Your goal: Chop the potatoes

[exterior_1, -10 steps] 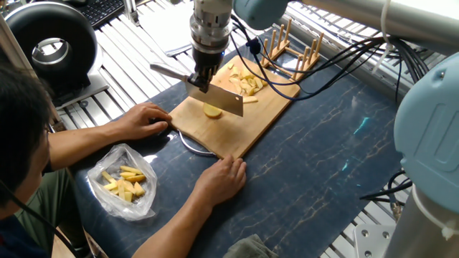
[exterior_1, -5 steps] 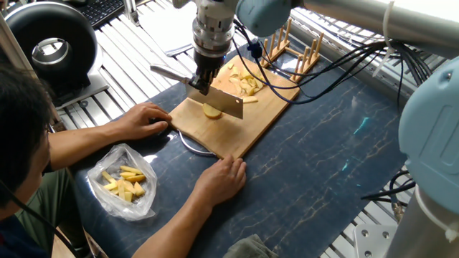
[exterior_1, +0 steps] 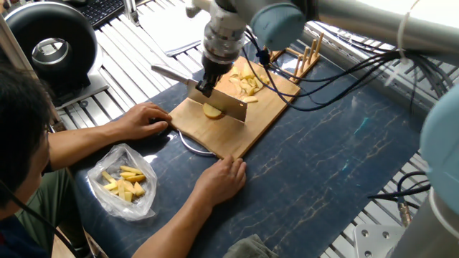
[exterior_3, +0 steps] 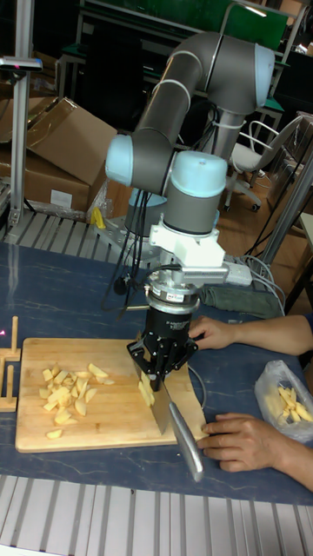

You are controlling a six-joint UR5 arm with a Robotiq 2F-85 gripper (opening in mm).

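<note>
Fixed view shows the claw (exterior_1: 206, 87) shut tight on a big knife (exterior_1: 215, 102). One round potato (exterior_1: 212, 110) sits right under the blade, near the close end of the wooden board (exterior_1: 254, 122) on the table (exterior_1: 323, 165). Cut pieces (exterior_1: 247, 82) lie farther back. A man's hands (exterior_1: 147, 118) hold the board's near edge.

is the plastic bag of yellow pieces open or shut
Open: the plastic bag gapes at the top, with the yellow pieces exposed inside.

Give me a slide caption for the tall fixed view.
End effector holds a cleaver on a potato atop the cutting board.
</note>
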